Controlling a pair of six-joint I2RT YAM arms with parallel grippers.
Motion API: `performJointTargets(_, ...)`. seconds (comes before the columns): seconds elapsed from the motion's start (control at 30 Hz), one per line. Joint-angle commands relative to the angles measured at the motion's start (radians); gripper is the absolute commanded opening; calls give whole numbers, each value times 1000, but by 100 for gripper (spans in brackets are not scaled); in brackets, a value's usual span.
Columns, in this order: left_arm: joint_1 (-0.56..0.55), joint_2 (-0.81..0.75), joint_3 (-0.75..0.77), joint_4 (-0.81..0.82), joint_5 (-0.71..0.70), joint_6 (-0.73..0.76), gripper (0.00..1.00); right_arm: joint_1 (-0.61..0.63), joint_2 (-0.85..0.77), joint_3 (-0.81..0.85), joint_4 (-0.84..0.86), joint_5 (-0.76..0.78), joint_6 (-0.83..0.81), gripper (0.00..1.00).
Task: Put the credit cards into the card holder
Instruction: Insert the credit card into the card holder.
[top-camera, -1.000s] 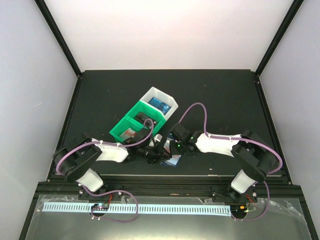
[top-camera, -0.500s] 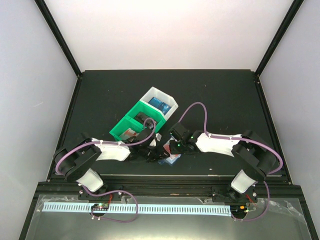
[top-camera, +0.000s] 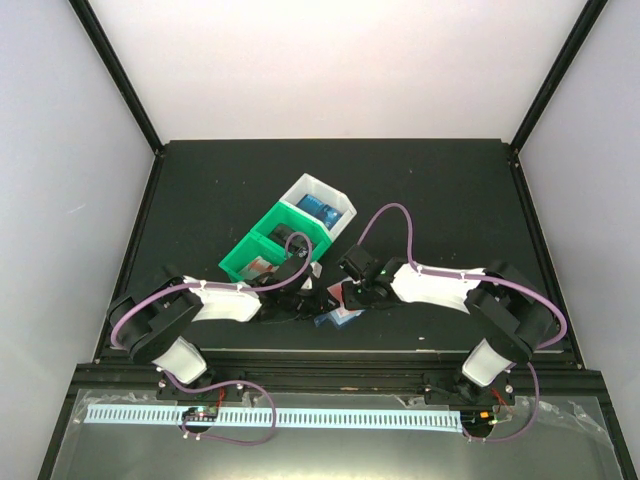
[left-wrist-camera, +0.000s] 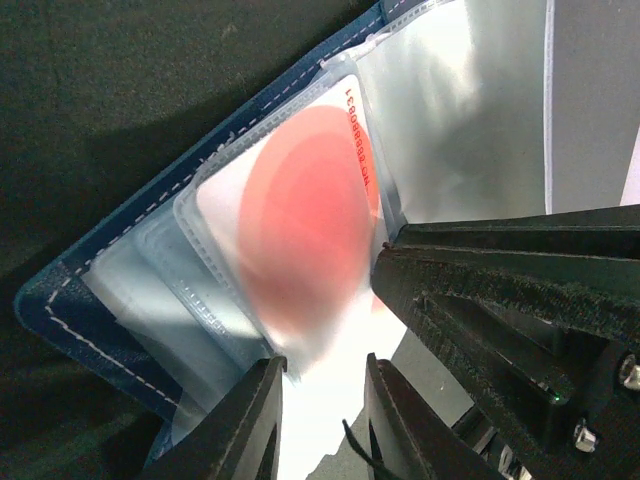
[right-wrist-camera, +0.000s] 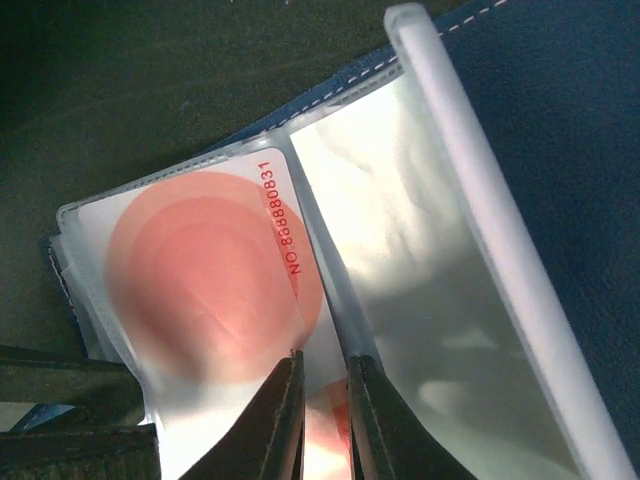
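The card holder (top-camera: 337, 319) lies open near the front edge of the table, between both grippers. Its dark blue cover (left-wrist-camera: 60, 300) and clear sleeves fill both wrist views. A red-and-white credit card (left-wrist-camera: 300, 210) sits inside one clear sleeve. My left gripper (left-wrist-camera: 322, 362) is open, and that sleeve's corner rests at the tip of its left finger. My right gripper (right-wrist-camera: 325, 358) stands slightly open over the same card (right-wrist-camera: 200, 270), at its edge beside the sleeve fold. The blue cover (right-wrist-camera: 560, 120) spreads out to the right.
A green bin (top-camera: 240, 262) with red-and-white and black cards and a white bin (top-camera: 300, 190) with blue cards (top-camera: 320, 209) stand just behind the grippers. The left gripper's dark body (left-wrist-camera: 520, 300) crowds the holder's left side. The table's front rail runs close below.
Both grippers' jaws have parted a little. The card holder and the two grippers have shifted slightly left on the table.
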Motion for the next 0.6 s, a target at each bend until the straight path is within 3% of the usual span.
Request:
performJointTargets(0.0, 1, -2, 8, -11, -57, 15, 25, 1, 2, -18, -45, 14, -18, 14)
performJointTargets(0.3, 1, -9, 7, 47, -20, 3, 32, -6, 21, -78, 68, -153, 15, 11)
performJointTargets(0.57, 1, -13, -22, 168, 5, -40, 32, -12, 1, -128, 134, -208, 72, 12)
